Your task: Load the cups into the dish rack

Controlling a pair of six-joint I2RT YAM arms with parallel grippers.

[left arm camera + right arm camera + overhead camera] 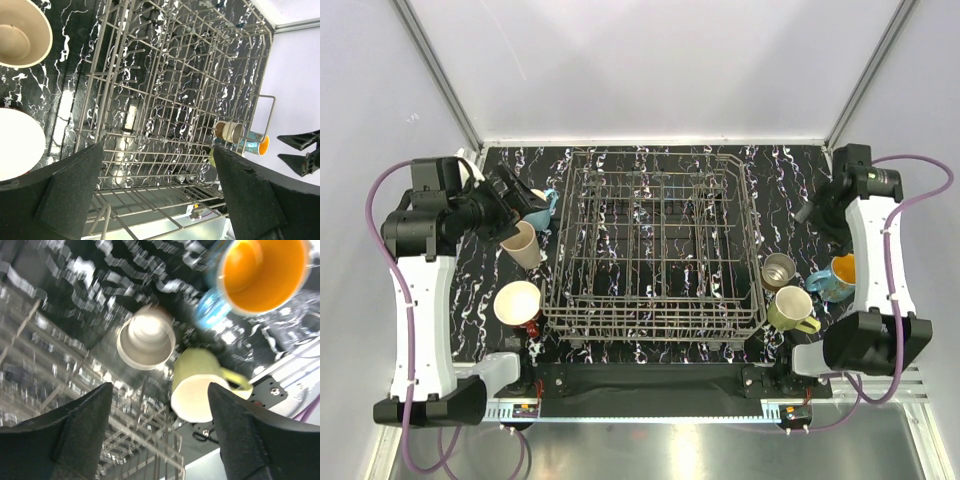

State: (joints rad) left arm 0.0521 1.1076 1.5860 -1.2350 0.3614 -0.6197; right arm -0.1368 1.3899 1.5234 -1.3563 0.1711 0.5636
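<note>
The grey wire dish rack (650, 250) stands mid-table. Left of it are a light blue mug (544, 208), a cream cup (523, 245) standing upright and a red mug (518, 303) with a white inside. Right of it stand a steel tumbler (778, 270), a yellow-green mug (790, 310) and a blue mug with an orange inside (835, 278). My left gripper (515, 207) is open and empty beside the light blue mug, facing the rack (175, 100). My right gripper (809, 213) is open and empty above the tumbler (146, 337) and yellow-green mug (197, 390). A clear glass shows.
The table top is black marble-patterned, with white walls on three sides. The arm bases and a black rail (650, 380) sit along the near edge. In the left wrist view the cream cup (22, 32) and the red mug's white inside (17, 145) lie at the left.
</note>
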